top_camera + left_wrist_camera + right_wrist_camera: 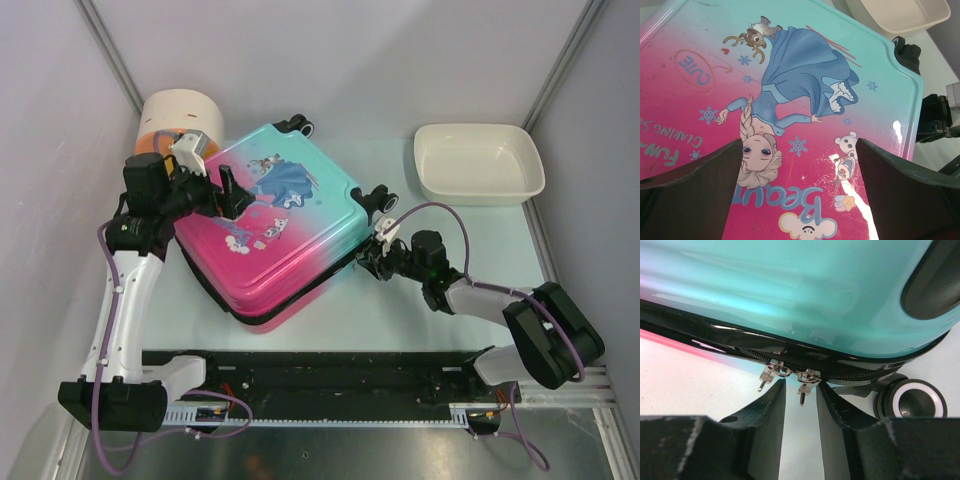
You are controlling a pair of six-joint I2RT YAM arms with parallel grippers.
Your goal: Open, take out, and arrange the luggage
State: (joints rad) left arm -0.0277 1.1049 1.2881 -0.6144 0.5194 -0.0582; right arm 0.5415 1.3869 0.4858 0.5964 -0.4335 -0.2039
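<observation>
- Pink-to-teal shell of the luggage (275, 225), flat and zipped shut, left of the tabletop's centre, wheels toward the far edge.
- Above its printed lid, left gripper (799, 145), jaws spread wide, gripping nothing.
- At its right edge, right gripper (372, 252), jaws narrowly parted, one zip pull (802, 390) hanging in the gap, unpinched.
- Near the far right corner, white basin (478, 160); by the far left corner, cream box (180, 120).

Drawer box (178, 112) partly masked by left arm (150, 190). Basin (905, 15) cropped at top edge, left wrist view. Luggage (790, 285) shell cropped, right wrist view.
</observation>
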